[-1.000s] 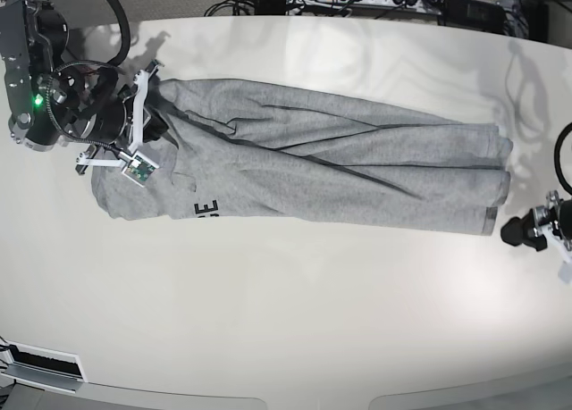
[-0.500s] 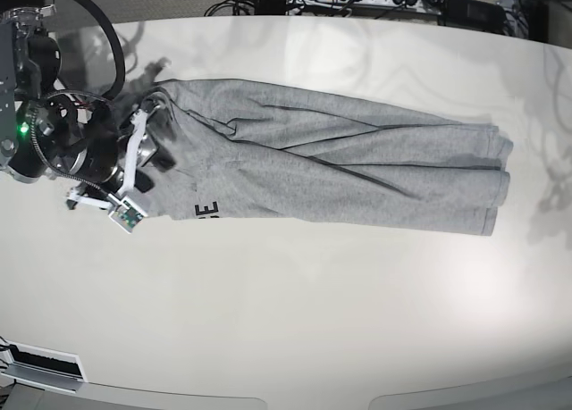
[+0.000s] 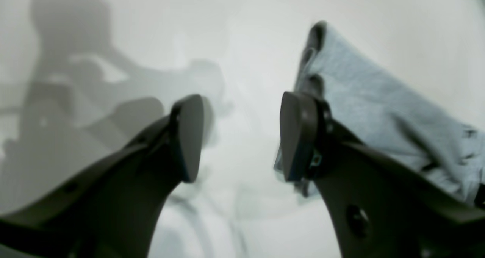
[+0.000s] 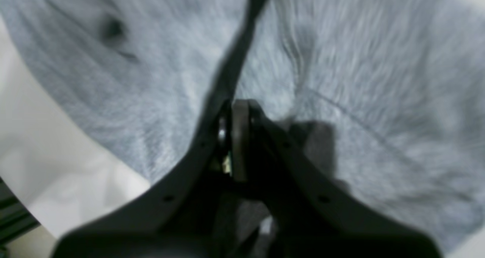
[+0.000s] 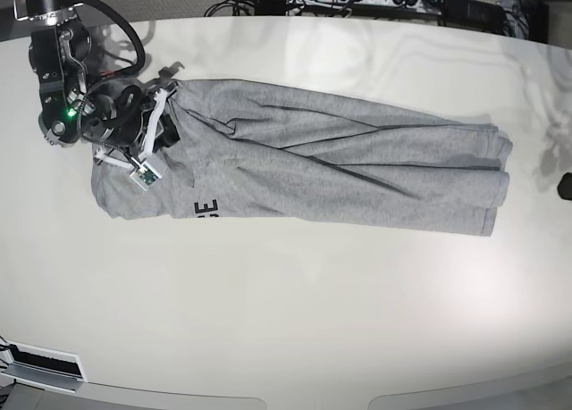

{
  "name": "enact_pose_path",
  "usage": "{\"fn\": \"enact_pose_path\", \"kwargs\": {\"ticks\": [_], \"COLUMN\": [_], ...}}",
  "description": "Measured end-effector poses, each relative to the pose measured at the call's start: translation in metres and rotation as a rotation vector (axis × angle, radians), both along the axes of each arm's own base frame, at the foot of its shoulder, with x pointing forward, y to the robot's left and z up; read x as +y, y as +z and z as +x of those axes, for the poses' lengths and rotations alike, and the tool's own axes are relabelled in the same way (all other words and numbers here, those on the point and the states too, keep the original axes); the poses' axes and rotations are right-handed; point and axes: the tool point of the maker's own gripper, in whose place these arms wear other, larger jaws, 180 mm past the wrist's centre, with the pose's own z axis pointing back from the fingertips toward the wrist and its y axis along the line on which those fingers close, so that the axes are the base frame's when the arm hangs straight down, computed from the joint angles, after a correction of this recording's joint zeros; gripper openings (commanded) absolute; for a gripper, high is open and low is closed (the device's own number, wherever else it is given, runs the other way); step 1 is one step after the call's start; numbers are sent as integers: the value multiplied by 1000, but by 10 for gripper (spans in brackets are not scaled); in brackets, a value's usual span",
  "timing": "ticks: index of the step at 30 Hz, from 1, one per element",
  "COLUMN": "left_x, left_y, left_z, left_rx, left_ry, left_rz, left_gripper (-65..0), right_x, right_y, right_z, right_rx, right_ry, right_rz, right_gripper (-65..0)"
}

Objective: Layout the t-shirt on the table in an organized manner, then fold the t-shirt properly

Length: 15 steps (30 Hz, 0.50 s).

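Shut tight now, my right pincer (image 4: 232,127) has snapped closed again after briefly parting, over the collar end of the t-shirt (image 5: 304,164); whether cloth is pinched I cannot tell. The shirt lies lengthwise, folded, on the table (image 5: 295,312). My left pincer (image 3: 242,136), jaws apart and empty, has pulled back beyond the hem, so the end fold is probably next.
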Motion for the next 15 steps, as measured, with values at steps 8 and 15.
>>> {"fn": "enact_pose_path", "kwargs": {"ticks": [8,15], "left_x": [-36,-74], "left_y": [-32,-58], "left_z": [14,15], "left_rx": [-18,15], "left_ry": [-57,-111], "left_rz": [33,-3], "left_gripper": [-320,-320], "right_x": [-2,-3], "right_y": [-8,-6], "right_z": [-5,0], "right_rx": [40,30], "right_ry": [-13,-12], "right_rz": [6,3], "right_gripper": [-650,-650]}}
